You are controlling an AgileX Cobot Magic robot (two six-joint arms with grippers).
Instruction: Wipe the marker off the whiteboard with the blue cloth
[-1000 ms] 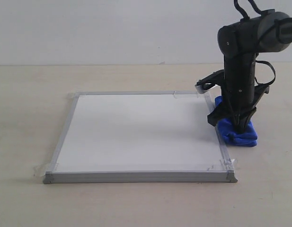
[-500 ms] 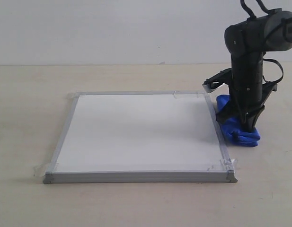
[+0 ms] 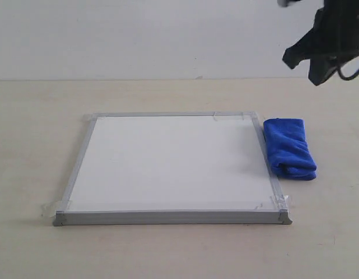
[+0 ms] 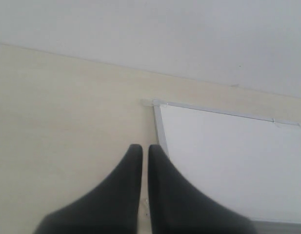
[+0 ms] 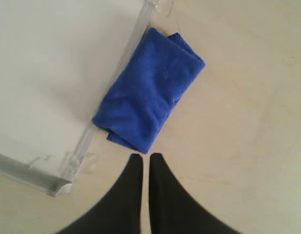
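Exterior view: the blue cloth (image 3: 290, 149) lies folded on the counter (image 3: 167, 250), just beside the right frame of the whiteboard (image 3: 167, 163). The board is flat and taped at its corners, and no red marker shows on it. The right arm (image 3: 333, 35) sits high, well apart from the cloth.

Handling, as a judgement: the cloth looks soft, light and limp. It would likely sag open if taken by a corner, so pinch it from above across the thick folded middle.

Left wrist view: the left end effector (image 4: 141, 148) is clenched and empty. It hangs over bare counter near a board corner.

Right wrist view: the right end effector (image 5: 142, 157) is clenched with nothing between its fingers. It points down at the counter just off the cloth's near end and does not touch it. The cloth's long side lies against the board frame.
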